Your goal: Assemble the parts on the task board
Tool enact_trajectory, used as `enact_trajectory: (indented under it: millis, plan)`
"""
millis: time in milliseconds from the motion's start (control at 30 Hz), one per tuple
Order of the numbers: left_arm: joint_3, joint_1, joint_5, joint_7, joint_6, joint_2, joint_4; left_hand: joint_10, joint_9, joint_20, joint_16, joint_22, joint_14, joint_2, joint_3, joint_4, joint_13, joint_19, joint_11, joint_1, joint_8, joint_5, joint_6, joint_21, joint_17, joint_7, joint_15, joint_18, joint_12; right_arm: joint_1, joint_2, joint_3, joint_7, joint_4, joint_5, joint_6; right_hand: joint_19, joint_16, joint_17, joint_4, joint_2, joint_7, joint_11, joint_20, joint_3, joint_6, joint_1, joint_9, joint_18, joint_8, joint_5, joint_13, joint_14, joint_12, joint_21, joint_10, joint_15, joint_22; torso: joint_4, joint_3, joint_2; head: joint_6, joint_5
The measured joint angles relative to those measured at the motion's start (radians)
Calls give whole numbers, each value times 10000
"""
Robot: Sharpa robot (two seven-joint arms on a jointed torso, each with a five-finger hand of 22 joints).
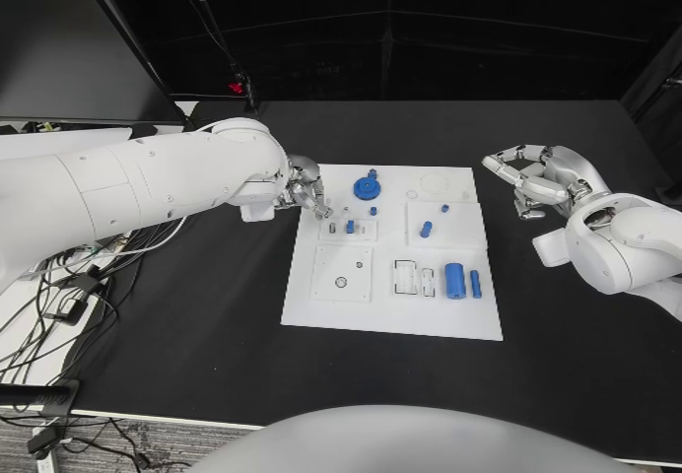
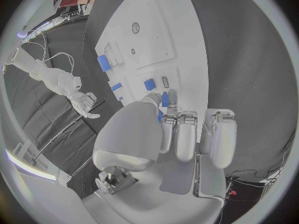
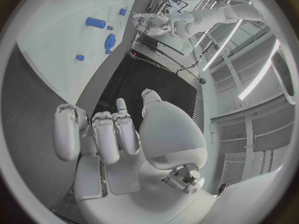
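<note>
A white task board (image 1: 392,315) lies mid-counter, blue parts (image 1: 455,279) scattered on it. The left hand (image 1: 303,191) is poised at the board's far left corner, fingers narrowed; a held part cannot be confirmed. The right hand (image 1: 534,177) waits empty, fingers spread, beside the board. Slow, vertical seating is advised. No writing is legible.

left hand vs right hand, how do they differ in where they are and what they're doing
The left hand is over the far left corner of the white board, its fingers down among the small blue parts. The right hand is off the board's right edge, above the black table, fingers curled around nothing. Both are silver hands on white arms.
</note>
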Motion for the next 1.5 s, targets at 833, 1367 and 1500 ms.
enact_trajectory:
  millis: [833, 1367, 1500]
  plan:
    - [-1, -112, 81, -578, 504, 273, -131, -17, 4, 0, 0, 0, 21, 41, 58, 47, 6, 0, 18, -41, -38, 58, 0, 0, 0, 0, -15, -1, 29, -4, 9, 0, 5, -5, 0, 1, 0, 0, 0, 25, 0, 0, 0, 0, -25, 0, 0, 2, -1, -3, 0, 0, 0, 0, 0, 0, 0, 0, -7, -2, 3, -75, 24]
    - [-1, -195, 93, -611, 637, 553, -344, -11, 1, 0, 0, 0, 35, 40, 88, 72, 3, 0, 11, -41, -29, 52, 1, 0, 0, 0, -1, 0, 0, -5, 6, 0, 0, 6, 0, 1, 1, 0, 7, 24, 0, 0, 0, 0, -24, 0, 0, 3, -1, -3, 0, 0, 0, 0, 0, 0, 0, 0, -7, 5, 5, -160, 0]
    - [-1, -205, 94, -612, 696, 649, -447, 1, 0, 0, 0, 0, 36, 40, 90, 70, 2, 0, -1, -40, -29, 60, 1, 0, 0, 0, 0, 0, -1, -5, 7, 0, -1, 10, 0, 1, 1, 0, 7, 25, 0, 0, 0, 0, -24, 0, 0, 3, -1, -3, 0, 0, 0, 0, 0, 0, 0, 0, -7, 5, 6, -174, 8]
